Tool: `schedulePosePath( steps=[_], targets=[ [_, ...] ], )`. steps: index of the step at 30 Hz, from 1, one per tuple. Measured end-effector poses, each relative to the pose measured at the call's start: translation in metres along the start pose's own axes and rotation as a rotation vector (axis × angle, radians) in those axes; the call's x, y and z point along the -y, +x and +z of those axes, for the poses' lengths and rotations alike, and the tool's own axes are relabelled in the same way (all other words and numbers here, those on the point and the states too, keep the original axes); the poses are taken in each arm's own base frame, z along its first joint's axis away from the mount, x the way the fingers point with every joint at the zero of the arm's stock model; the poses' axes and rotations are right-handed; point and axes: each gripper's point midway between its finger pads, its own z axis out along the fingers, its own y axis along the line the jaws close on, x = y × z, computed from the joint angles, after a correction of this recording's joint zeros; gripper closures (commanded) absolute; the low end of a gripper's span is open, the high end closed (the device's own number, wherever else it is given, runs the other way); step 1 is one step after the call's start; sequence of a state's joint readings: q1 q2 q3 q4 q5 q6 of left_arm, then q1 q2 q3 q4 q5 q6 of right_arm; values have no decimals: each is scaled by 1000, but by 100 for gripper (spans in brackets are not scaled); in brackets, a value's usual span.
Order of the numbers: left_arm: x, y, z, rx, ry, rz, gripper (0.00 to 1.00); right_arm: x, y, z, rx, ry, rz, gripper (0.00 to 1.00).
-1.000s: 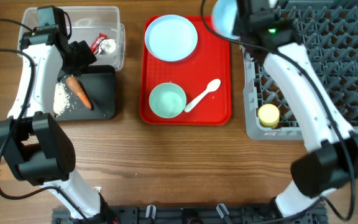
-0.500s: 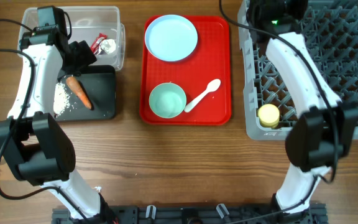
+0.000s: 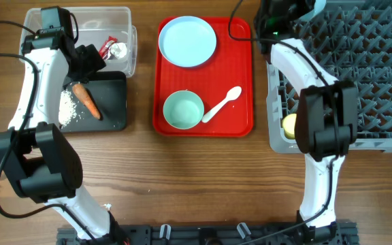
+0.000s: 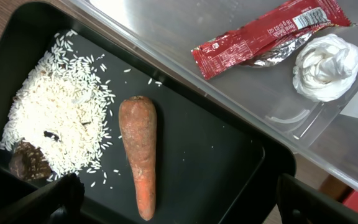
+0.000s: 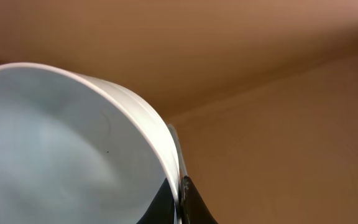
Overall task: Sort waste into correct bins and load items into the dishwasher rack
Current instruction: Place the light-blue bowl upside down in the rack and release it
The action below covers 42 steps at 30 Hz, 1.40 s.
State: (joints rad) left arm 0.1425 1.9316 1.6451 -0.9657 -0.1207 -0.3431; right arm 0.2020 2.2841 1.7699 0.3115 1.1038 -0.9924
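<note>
The left gripper [image 4: 179, 198] hangs spread wide over the black tray [image 4: 229, 168], holding nothing. The carrot [image 4: 140, 152] lies in the tray between the two fingers, its thin end nearest them, untouched. Left of the carrot is the rice [image 4: 55, 115], with the brown lump [image 4: 28, 163] at the pile's near edge, close to the left finger. Past the tray's rim, in the clear tub [image 4: 160, 28], the wrapper [image 4: 263, 36] and the foil ball [image 4: 327, 65] lie touching each other, well away from the fingers.

The right gripper [image 5: 179, 202] is pinched tight on the rim of a bowl [image 5: 61, 143], whose hollow faces the wrist camera. From overhead that arm reaches to the far left corner of the rack [image 3: 373, 68], at the picture's top edge, and the bowl there is mostly out of frame. The cup [image 3: 289, 125] sits in the rack's near left corner, half behind the arm.

On the red tray [image 3: 240, 41], between the arms, the plate [image 3: 187, 41] lies at the back and the second bowl [image 3: 183, 110] in front. The spoon [image 3: 222, 105] is just beside that bowl on its right. Neither gripper is near these.
</note>
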Motion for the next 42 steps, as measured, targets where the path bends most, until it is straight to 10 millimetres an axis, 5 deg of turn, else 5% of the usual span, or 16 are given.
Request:
schedulePosePath(
  steps=[16, 23, 27, 28, 31, 42],
  targets=[
    [0, 0, 0, 0, 0, 0, 0, -33, 22, -2, -54, -90, -182, 96],
    [0, 0, 0, 0, 0, 0, 0, -34, 24, -4, -68, -92, -108, 96],
    [0, 0, 0, 0, 0, 0, 0, -34, 20, -7, -60, -86, -82, 60],
    [0, 0, 0, 0, 0, 0, 0, -34, 18, -7, -54, -82, -64, 36],
    [0, 0, 0, 0, 0, 0, 0, -28, 4, -12, -23, -40, 38, 2],
    [0, 0, 0, 0, 0, 0, 0, -15, -25, -43, 45, 14, 131, 0]
  ],
)
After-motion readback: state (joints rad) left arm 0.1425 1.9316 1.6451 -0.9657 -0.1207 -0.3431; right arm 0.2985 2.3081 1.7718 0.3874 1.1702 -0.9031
